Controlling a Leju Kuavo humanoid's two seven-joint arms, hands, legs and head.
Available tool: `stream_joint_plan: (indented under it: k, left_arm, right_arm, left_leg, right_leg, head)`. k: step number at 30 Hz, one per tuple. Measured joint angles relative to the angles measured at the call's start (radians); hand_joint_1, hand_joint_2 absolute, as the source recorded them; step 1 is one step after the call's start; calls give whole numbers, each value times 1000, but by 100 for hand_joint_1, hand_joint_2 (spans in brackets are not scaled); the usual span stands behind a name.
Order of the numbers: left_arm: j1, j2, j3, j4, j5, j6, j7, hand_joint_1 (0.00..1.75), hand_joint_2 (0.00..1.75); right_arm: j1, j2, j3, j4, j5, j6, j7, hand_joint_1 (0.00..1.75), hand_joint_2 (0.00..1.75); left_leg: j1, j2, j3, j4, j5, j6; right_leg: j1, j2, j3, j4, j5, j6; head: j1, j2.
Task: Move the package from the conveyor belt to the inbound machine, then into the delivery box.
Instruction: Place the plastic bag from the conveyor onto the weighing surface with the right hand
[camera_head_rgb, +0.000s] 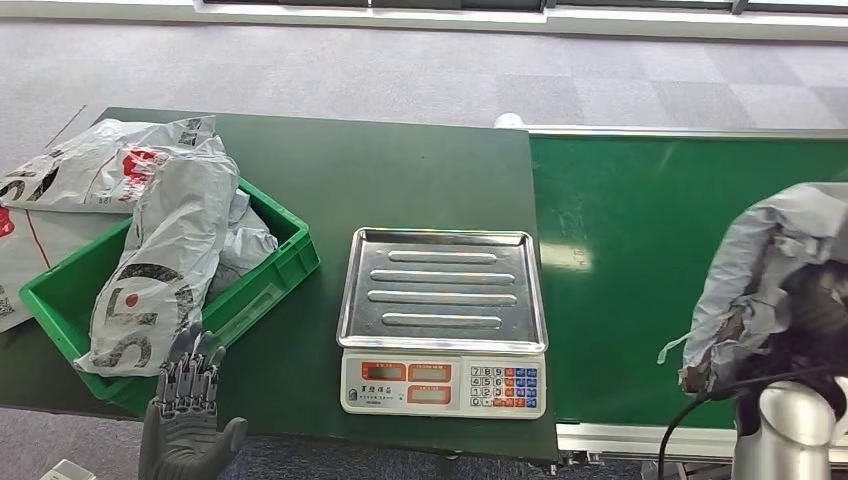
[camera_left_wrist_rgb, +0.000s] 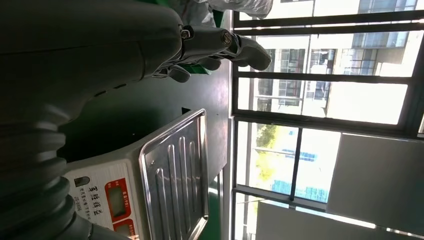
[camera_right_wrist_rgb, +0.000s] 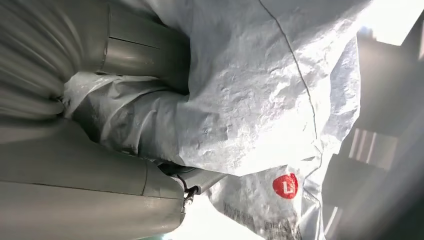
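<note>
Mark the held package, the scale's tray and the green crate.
package (camera_head_rgb: 775, 245), head view, crumpled grey upper part.
scale's tray (camera_head_rgb: 443, 290), head view, ribbed middle.
green crate (camera_head_rgb: 285, 262), head view, right-hand wall.

My head view is evenly bright and sharp, with daylight glare on the steel scale tray (camera_head_rgb: 442, 290). Behind my left wrist the windows (camera_left_wrist_rgb: 325, 100) blow out white. My right wrist picture is close, soft, and overexposed at one corner.
</note>
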Motion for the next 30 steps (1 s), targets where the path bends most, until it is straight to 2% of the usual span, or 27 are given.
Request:
stream_joint_plan:
  k: [2,5,7,8,10,12,15,17,21,30]
  left_arm:
    - [-16,11,-9,12,-4,2,-10,0,175]
    - [-25,21,-20,26,-15,2,-19,0,175]
    - [-29,29,-26,33,-36,14,-34,0,175]
    - [-36,35,-27,37,-45,28,-43,0,175]
    - [-61,49,-28,43,-44,60,-56,0,175]
    - [-86,66,-26,46,-25,71,-56,0,175]
    - [-95,85,-22,50,-7,57,-53,0,175]
    - [-95,94,-19,54,-2,50,-52,0,175]
    - [-97,104,-18,60,-2,51,-52,0,175]
    - [-98,114,-18,65,-2,53,-52,0,175]
  right_arm:
    - [-45,-32,122,-5,106,88,74,175,175]
    - [-88,-61,254,-5,181,131,132,175,175]
    - [-149,-67,344,15,303,250,179,175,175]
    - [-205,-47,409,48,382,326,207,175,175]
    - [-340,42,569,165,506,420,261,175,175]
    - [-439,141,717,284,547,419,305,175,175]
    - [-517,206,847,372,541,417,343,175,175]
    - [-549,214,897,393,538,440,359,175,175]
    - [-576,222,962,417,545,468,369,175,175]
    - [-599,228,1008,440,546,473,372,175,175]
  left_leg:
    - [0,4,5,0,2,0]
    - [1,-3,3,0,7,0]
    - [1,-4,-6,-1,7,-2]
    - [1,0,-9,-1,7,-3]
    - [1,15,-4,-1,7,-8]
    - [2,18,1,-1,12,-11]
    - [5,-2,-3,-2,19,-14]
    - [6,-8,-6,-2,20,-14]
    - [6,-7,-7,-3,20,-14]
    - [5,-7,-8,-2,20,-14]
  right_leg:
    - [0,4,-3,0,2,-1]
    - [1,-3,-4,1,3,0]
    - [1,-4,-5,4,4,-2]
    - [2,1,-7,5,5,-4]
    - [3,15,-14,6,10,-9]
    - [5,18,-18,6,12,-11]
    - [8,-1,-20,7,10,-13]
    - [9,-8,-19,7,10,-14]
    - [8,-6,-20,7,10,-14]
    - [7,-6,-21,7,11,-14]
  head:
    - [0,0]
    - [0,0]
    - [1,0]
    - [1,0]
    - [0,0]
    - [0,0]
    - [0,0]
    - [0,0]
    - [0,0]
    - [0,0]
